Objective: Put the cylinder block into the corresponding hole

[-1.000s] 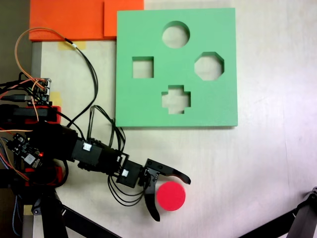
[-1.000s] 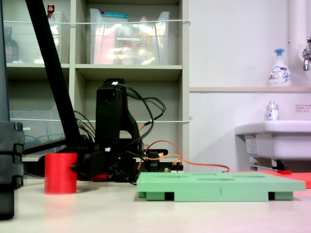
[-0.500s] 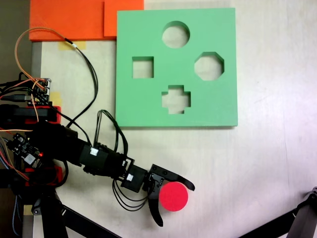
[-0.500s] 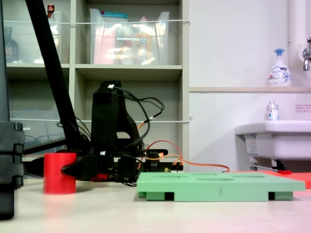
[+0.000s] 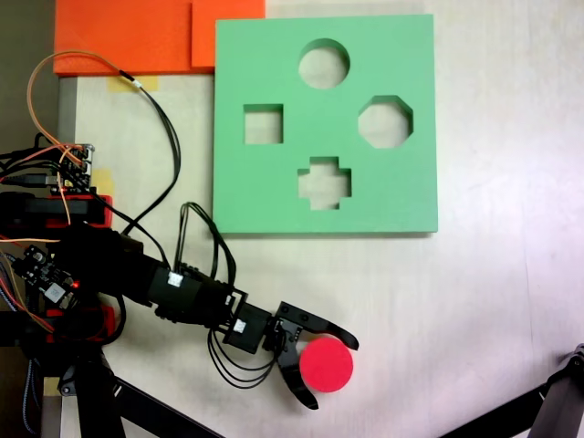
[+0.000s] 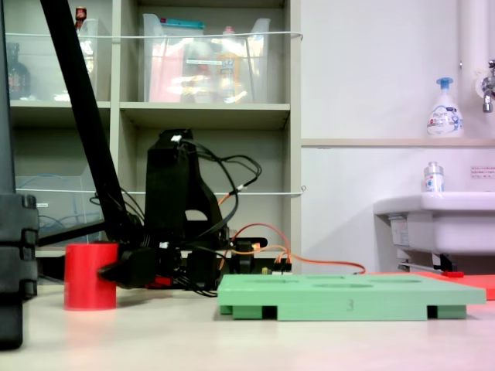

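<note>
1. Pale, faintly mottled tabletop [image 5: 493,301] carries the whole scene; behind it, in a fixed view, stand shelves with clear storage bins [image 6: 205,62] and a white sink [image 6: 441,220] with a soap bottle [image 6: 445,108] above.
2. Taking the green foam board [image 5: 274,196] as landmark: it is square, matte and thick, lying flat, with four cutouts. The round hole [image 5: 324,63] is near its far edge, the octagonal cutout [image 5: 385,121] toward the right, the square cutout [image 5: 263,124] toward the left, the cross cutout [image 5: 324,182] near the near edge.
3. The red cylinder block [image 5: 327,365], short, smooth-sided foam with a flat round top, stands upright on the table below the board's near edge, well apart from it.
4. The gripper [image 5: 328,370] is spread around the block, its black curved jaws flanking the block without clearly pressing it, so no grasp yet by my reading.
5. Progress is early, I judge: the approach is done; closing, lifting, carrying across the board and seating the block in the round hole all remain.
6. Orange foam sheets [image 5: 128,36] lie beyond the board's left corner.
</note>
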